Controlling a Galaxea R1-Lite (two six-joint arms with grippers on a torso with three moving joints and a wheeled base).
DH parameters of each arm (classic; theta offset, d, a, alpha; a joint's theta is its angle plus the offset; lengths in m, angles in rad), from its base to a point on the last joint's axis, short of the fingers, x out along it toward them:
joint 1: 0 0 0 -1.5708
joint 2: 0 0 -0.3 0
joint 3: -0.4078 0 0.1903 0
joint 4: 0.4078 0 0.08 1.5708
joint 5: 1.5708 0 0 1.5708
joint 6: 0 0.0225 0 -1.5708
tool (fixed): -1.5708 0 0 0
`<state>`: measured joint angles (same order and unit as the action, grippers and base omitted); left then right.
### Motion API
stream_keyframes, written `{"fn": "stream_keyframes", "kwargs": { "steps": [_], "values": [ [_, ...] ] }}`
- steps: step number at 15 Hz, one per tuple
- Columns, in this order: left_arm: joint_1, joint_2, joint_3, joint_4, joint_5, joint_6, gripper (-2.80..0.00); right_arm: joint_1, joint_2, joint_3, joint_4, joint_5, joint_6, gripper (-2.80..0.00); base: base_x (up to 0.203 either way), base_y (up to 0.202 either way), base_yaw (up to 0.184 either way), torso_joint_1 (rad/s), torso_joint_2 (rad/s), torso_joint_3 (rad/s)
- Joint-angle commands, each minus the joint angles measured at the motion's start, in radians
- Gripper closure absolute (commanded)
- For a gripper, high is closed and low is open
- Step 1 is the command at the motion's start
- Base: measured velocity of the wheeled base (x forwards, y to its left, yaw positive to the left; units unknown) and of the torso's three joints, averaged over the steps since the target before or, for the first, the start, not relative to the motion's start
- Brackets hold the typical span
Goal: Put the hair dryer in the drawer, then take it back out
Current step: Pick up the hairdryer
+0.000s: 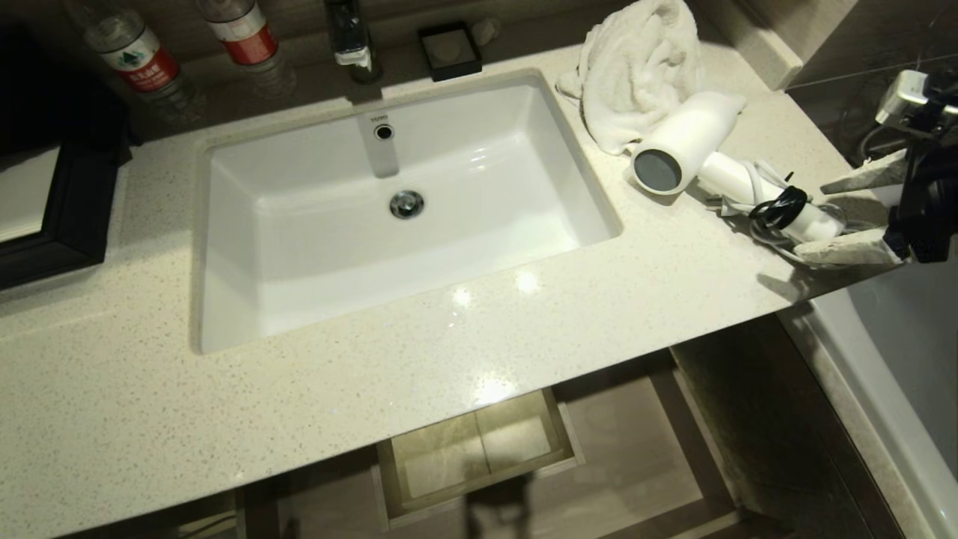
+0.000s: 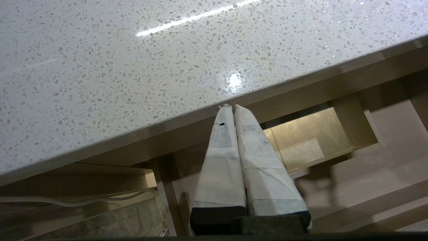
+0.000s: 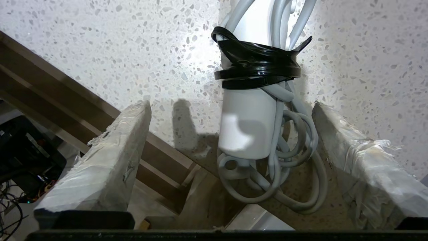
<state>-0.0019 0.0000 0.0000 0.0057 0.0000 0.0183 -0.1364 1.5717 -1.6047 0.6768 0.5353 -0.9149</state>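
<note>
1. On the far left of the countertop [image 1: 112, 389] we see 2 water bottles [image 1: 138, 56] and a dark tray [image 1: 52, 217], well apart from our work.
2. Our left gripper [image 2: 230, 106] hangs below the counter edge with its 2 fingers pressed together, holding nothing; it looks parked near the drawer.
3. In the middle sits the sink [image 1: 404, 202]. Below the counter's front edge, the drawer [image 1: 479, 449] stands pulled out, its inside bare so far as we can see, so we judge the 1st step not yet done.
4. To the right of the sink, the hair dryer [image 1: 692, 142] lies on the counter, its grey round end facing the basin and its barrel touching the white towel [image 1: 636, 71].
5. Its handle [image 3: 247, 127] points toward the counter's right edge, with the cord [image 3: 294, 174] looped loosely and bound by a black tie [image 3: 255, 67].
6. On the far right, our right gripper [image 1: 853, 217] is spread wide, 1 finger on each side of the handle end, not yet touching it.
7. Risks as we judge them: closing on the loose loops instead of the handle could give a slipping grip; a low pinch at the handle's tip could let the heavy barrel swing; dangling cord could snag the drawer front.
</note>
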Motion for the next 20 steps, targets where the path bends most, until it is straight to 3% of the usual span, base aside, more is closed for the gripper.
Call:
{"fn": "stream_keyframes", "kwargs": {
  "steps": [1, 10, 15, 20],
  "values": [
    [-0.001, 0.000, 0.002, 0.000, 0.000, 0.000, 0.00, -0.006, 0.033, -0.010, 0.002, 0.001, -0.010, -2.80, 0.000, 0.000, 0.000, 0.000, 0.00, 0.000],
    [-0.001, 0.000, 0.002, 0.000, 0.000, 0.000, 0.00, 0.001, 0.151, -0.134, 0.008, -0.014, 0.000, -2.80, 0.000, 0.000, 0.000, 0.000, 0.00, 0.000],
    [0.000, 0.000, 0.002, 0.000, 0.000, -0.001, 0.00, 0.003, 0.140, -0.119, 0.014, -0.007, -0.003, -2.80, 0.000, 0.000, 0.000, 0.000, 0.00, 0.000],
    [0.000, 0.000, 0.002, 0.000, 0.000, 0.000, 0.00, 0.006, 0.122, -0.103, 0.020, -0.012, 0.048, -2.80, 0.000, 0.000, 0.000, 0.000, 0.00, 0.000]
  ]
}}
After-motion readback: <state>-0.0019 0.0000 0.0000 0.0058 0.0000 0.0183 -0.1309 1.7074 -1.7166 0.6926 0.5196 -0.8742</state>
